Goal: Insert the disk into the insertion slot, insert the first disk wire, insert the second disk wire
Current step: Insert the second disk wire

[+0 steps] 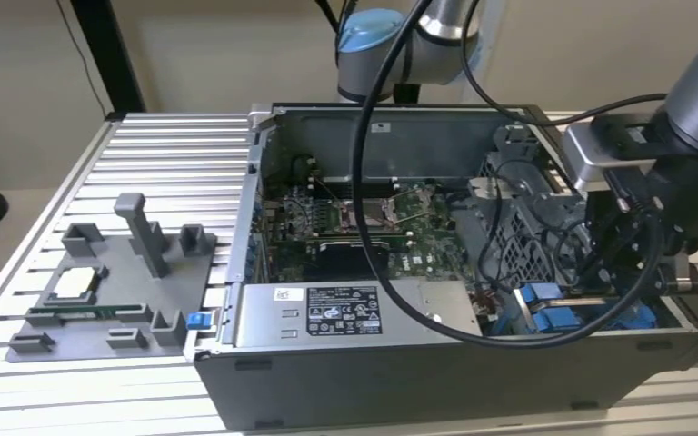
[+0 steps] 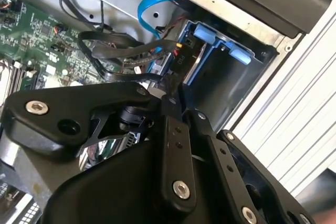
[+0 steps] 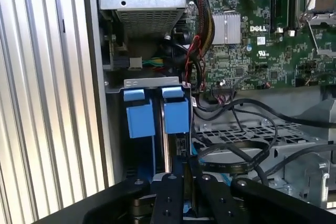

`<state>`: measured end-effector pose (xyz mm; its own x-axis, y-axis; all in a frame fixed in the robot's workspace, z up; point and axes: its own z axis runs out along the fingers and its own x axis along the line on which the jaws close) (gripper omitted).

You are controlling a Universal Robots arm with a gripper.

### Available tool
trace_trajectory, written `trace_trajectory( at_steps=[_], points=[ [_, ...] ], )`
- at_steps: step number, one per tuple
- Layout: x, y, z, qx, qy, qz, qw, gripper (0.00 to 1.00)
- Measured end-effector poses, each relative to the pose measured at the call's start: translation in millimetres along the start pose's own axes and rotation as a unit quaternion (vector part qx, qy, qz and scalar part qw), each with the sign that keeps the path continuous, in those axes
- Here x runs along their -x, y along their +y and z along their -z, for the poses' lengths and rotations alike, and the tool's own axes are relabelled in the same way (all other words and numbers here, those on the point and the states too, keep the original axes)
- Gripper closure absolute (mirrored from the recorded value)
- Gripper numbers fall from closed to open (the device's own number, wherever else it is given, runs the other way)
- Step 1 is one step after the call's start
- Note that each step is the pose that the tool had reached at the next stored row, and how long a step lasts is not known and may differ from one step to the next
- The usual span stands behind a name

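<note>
The tool (image 3: 181,195) hangs directly above the slot (image 3: 157,85), at the corner of the open computer case (image 1: 446,363) on the exterior view's right, near the front wall. Its two fingers (image 3: 169,203) stand close together and pinch sth. thin and dark between them; I judge it is the edge of the disk or a plug, but cannot tell which. So: closed, contents unclear.

The slot's long axis runs down into the case, in line w/ the tool. Two bright blue tabs (image 3: 176,116) sit side by side at its mouth, just beyond the fingertips. In the second wrist view a silvery plate w/ blue rail (image 2: 197,69) seems to be seated in the bay already. Black wires (image 3: 236,150) loop just beside the tool, above the perforated metal next to the motherboard (image 3: 262,35). The case stands on the ribbed counter (image 1: 155,145).
</note>
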<state>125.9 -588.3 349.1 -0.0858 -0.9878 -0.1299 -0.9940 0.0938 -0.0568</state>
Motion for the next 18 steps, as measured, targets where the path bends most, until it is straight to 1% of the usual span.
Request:
trace_trajectory(
  at_steps=[3,6,14,18],
  points=[
    [0.1,-0.8,-0.2,0.0039,0.0005,-0.002,1.0000,1.00],
    [0.9,-4.3,-0.6,0.0041,0.0006,-0.003,1.0000,1.00],
    [3.2,-4.3,-1.6,0.0041,0.0006,-0.003,1.0000,1.00],
    [3.0,-4.1,-3.9,0.0041,0.0008,-0.003,1.0000,1.00]
  ],
)
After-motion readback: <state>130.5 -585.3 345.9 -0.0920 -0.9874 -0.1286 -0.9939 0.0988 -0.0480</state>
